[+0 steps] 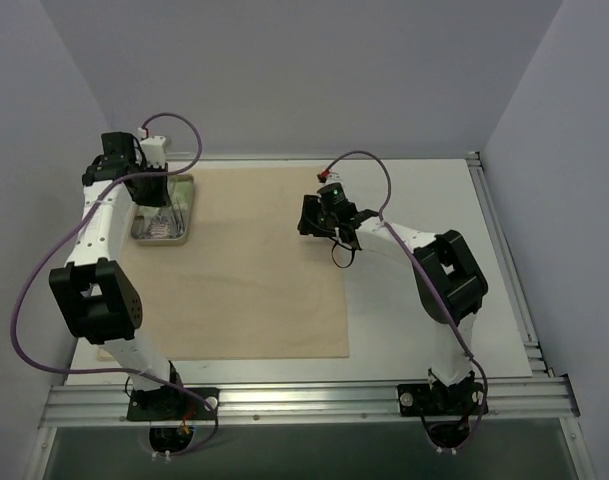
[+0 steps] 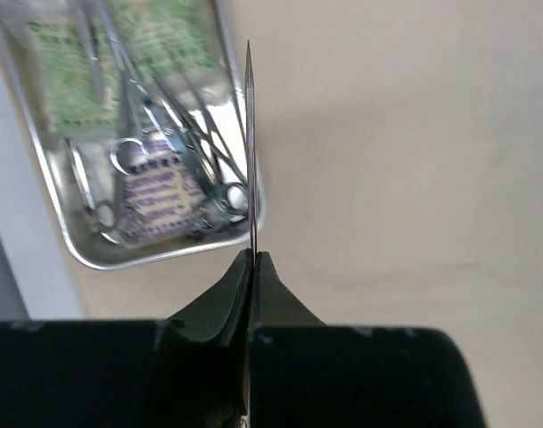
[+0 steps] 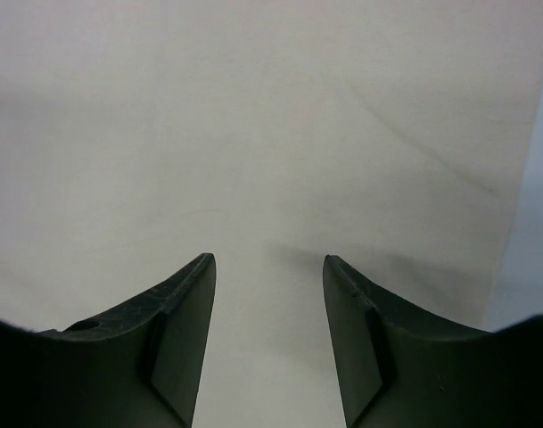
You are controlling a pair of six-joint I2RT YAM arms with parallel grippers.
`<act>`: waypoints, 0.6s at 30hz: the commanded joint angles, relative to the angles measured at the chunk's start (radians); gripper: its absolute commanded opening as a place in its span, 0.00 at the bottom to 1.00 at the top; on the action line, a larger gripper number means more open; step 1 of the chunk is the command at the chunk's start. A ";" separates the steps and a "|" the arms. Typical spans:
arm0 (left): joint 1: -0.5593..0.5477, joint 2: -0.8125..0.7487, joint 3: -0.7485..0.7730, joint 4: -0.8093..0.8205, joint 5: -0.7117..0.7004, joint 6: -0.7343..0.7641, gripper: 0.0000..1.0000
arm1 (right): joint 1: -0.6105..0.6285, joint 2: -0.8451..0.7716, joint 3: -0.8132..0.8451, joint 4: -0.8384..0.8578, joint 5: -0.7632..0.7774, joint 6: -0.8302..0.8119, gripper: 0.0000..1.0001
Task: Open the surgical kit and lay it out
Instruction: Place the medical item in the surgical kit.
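Observation:
The beige cloth wrap (image 1: 244, 270) lies spread flat on the table. The small steel tray (image 1: 187, 225) sits on its far left corner. In the left wrist view the tray (image 2: 84, 254) holds scissor-like instruments (image 2: 168, 125), two green packets (image 2: 61, 80) and a purple-and-white packet (image 2: 151, 196). My left gripper (image 2: 251, 259) is shut on thin steel tweezers (image 2: 250, 134), seen edge-on, and holds them just right of the tray, above the cloth. In the top view the left gripper (image 1: 154, 195) is over the tray. My right gripper (image 1: 319, 218) is open and empty over the cloth (image 3: 253, 134); in the right wrist view it (image 3: 269, 263) holds nothing.
The white table (image 1: 424, 300) shows to the right of the cloth and along its left side. An aluminium rail (image 1: 304, 400) runs along the near edge and another (image 1: 504, 260) along the right. Grey walls close in the back and sides.

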 commanded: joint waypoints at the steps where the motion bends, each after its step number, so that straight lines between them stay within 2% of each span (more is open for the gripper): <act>1: -0.070 -0.122 -0.142 0.052 0.086 -0.071 0.02 | 0.055 -0.119 0.004 0.001 0.016 0.013 0.48; 4: -0.148 -0.191 -0.262 0.078 0.045 -0.146 0.02 | 0.058 -0.165 -0.036 0.024 0.002 0.044 0.48; 9: -0.368 -0.268 -0.424 0.130 -0.059 -0.285 0.02 | 0.056 -0.266 -0.158 0.025 0.055 0.069 0.48; 12: -0.490 -0.308 -0.568 0.248 -0.137 -0.383 0.02 | 0.058 -0.325 -0.235 0.024 0.102 0.087 0.48; 14: -0.548 -0.304 -0.604 0.286 -0.190 -0.420 0.02 | 0.058 -0.349 -0.267 0.022 0.119 0.103 0.48; 15: -0.602 -0.284 -0.613 0.306 -0.261 -0.471 0.02 | 0.056 -0.369 -0.296 0.021 0.125 0.107 0.48; 18: -0.659 -0.209 -0.587 0.291 -0.297 -0.550 0.02 | 0.060 -0.405 -0.327 0.012 0.156 0.126 0.48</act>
